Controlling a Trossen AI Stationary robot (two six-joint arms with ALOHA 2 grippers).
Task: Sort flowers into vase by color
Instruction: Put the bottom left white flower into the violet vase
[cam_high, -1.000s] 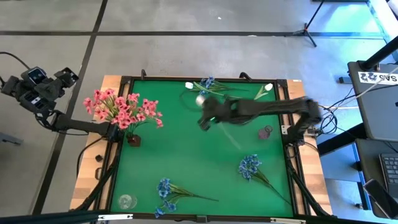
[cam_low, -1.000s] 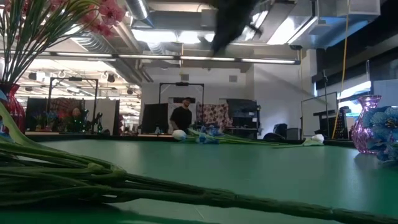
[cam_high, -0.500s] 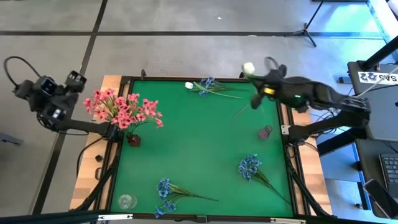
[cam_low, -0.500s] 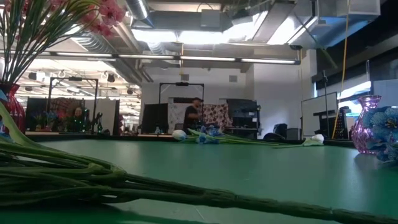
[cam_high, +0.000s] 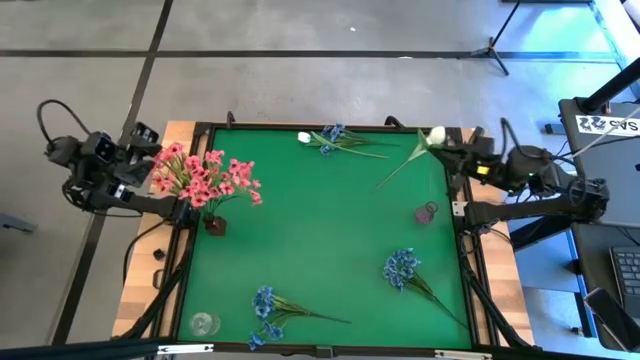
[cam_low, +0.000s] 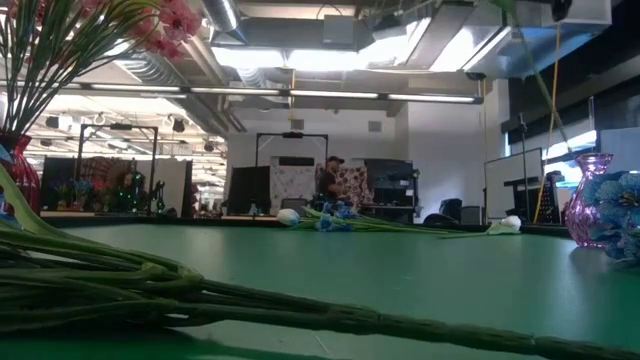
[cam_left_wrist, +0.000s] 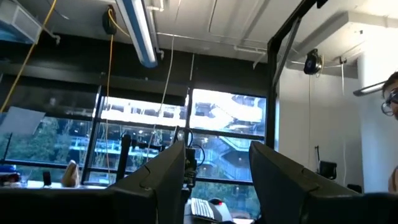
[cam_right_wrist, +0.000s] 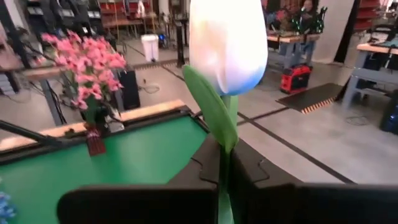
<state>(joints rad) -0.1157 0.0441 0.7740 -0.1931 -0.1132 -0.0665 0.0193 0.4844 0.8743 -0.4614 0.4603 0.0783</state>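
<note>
While clamped (dark fingers), right gripper (cam_right_wrist: 225, 163) pinches smooth white tulip (cam_right_wrist: 228, 43).

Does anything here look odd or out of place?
Yes: the right gripper holds a white tulip out at the table's far right corner, jaws shut on its stem, not in a vase. The pink flowers stand in theirs.
</note>
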